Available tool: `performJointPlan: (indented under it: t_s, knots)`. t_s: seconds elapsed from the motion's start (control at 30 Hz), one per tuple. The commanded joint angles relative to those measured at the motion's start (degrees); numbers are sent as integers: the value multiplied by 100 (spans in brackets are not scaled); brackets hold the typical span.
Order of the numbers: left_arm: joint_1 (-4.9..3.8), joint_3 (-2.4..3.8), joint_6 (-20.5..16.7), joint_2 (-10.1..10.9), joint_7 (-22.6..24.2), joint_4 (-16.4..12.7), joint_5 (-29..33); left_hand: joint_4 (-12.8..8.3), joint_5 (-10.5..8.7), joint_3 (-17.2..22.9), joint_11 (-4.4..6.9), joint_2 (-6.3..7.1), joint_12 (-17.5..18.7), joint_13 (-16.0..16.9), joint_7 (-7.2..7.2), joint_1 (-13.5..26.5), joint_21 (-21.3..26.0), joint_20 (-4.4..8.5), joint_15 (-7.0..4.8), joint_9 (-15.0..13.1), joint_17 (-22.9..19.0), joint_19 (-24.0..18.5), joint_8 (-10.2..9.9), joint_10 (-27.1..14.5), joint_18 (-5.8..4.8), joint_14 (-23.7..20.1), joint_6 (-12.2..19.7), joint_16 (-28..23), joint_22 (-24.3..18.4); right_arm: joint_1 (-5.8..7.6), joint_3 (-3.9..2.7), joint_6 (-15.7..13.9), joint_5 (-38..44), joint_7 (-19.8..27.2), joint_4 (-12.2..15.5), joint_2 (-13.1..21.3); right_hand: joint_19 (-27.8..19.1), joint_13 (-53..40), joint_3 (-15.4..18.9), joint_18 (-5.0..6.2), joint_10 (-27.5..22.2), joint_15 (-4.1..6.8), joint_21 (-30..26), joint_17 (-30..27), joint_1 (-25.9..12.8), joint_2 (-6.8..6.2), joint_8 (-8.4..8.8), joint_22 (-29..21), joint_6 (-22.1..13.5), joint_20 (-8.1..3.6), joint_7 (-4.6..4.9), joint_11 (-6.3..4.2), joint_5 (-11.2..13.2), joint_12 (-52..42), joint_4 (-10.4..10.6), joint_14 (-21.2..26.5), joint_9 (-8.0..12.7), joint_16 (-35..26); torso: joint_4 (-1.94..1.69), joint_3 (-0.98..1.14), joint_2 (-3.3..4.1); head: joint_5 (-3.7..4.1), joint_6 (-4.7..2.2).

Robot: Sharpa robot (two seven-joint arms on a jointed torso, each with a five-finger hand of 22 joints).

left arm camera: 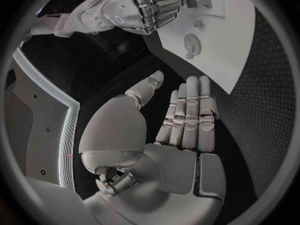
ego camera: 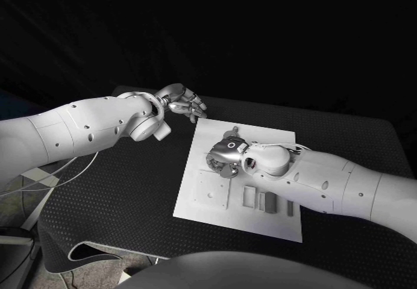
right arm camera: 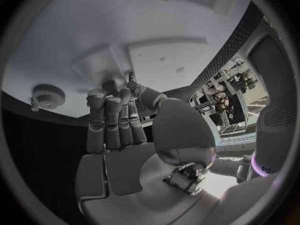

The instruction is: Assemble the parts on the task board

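Observation:
The white task board (ego camera: 236,224) lies in the middle of the black table. My right hand (ego camera: 228,155) hovers low over its centre, fingers bent down toward a small raised block (right arm camera: 103,67); whether it grips anything I cannot tell. The same hand (left arm camera: 147,7) appears curled over the board (left arm camera: 234,35) in the left wrist view. A round knurled part (right arm camera: 47,96) stands on the board beside it, also visible as the round part (left arm camera: 192,45). My left hand (ego camera: 178,101) floats off the board's far left corner, fingers straight, thumb apart, holding nothing.
A square plate (ego camera: 211,189) with small holes sits on the board's near left. Slim grey pieces (ego camera: 249,197) (ego camera: 267,201) lie side by side at the near right. Black matting (ego camera: 122,198) surrounds the board; loose cables hang off the table's left edge.

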State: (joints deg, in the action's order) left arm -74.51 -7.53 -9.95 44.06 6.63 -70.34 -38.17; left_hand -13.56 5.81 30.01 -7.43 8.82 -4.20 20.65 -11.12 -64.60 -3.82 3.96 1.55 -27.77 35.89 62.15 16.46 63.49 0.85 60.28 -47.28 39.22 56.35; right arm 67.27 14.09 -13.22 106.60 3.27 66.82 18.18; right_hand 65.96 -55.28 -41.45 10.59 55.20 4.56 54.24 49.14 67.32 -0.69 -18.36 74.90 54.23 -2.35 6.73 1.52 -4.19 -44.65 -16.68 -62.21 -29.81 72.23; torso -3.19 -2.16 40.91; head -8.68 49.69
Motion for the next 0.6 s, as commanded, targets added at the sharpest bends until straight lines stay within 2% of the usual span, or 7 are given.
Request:
performJointPlan:
  t_s: [0.03,0.27,0.4,0.6]
  knots:
    - [-11,2,66,-4,25,-10,-7,26,7,-1,-6,-44,11,9,6,1,-17,14,-3,6,7,42,27,10,13,28,14,-30,-7,18,-1,-75,-47,-144,70,33,37,18,-27,441,50,1,24,-9,-3,52,-20,103,112,-2,75,-3,-17,-40,7,-38,-9,37,1,1,-1,4,-6]
    - [-11,2,79,4,12,-11,-7,28,8,-2,-6,-42,12,9,6,2,-16,14,-3,7,11,42,28,8,13,29,15,-33,-8,47,-1,-69,-116,-147,210,118,39,24,-28,441,54,3,26,-11,-5,52,-20,103,115,-4,73,-4,-17,-41,7,-40,-8,36,0,-2,0,13,-17]
    - [-11,2,84,7,4,-11,-11,30,8,-2,-7,-40,13,9,5,3,-16,14,-2,7,13,41,28,7,13,29,16,-35,-8,49,-1,-62,-131,-152,217,133,40,27,-28,441,55,4,26,-12,-6,52,-20,103,116,-4,73,-5,-17,-42,7,-41,-8,36,-1,3,2,18,-24]
    - [-11,2,90,5,2,-9,-17,31,8,-2,-7,-39,13,10,5,3,-16,14,-2,8,17,41,28,6,13,29,17,-38,-9,50,-1,-38,-153,-158,245,167,42,32,-28,441,58,5,27,-13,-9,50,-21,103,119,-6,72,-6,-17,-43,7,-43,-7,37,-5,-1,3,24,-23]
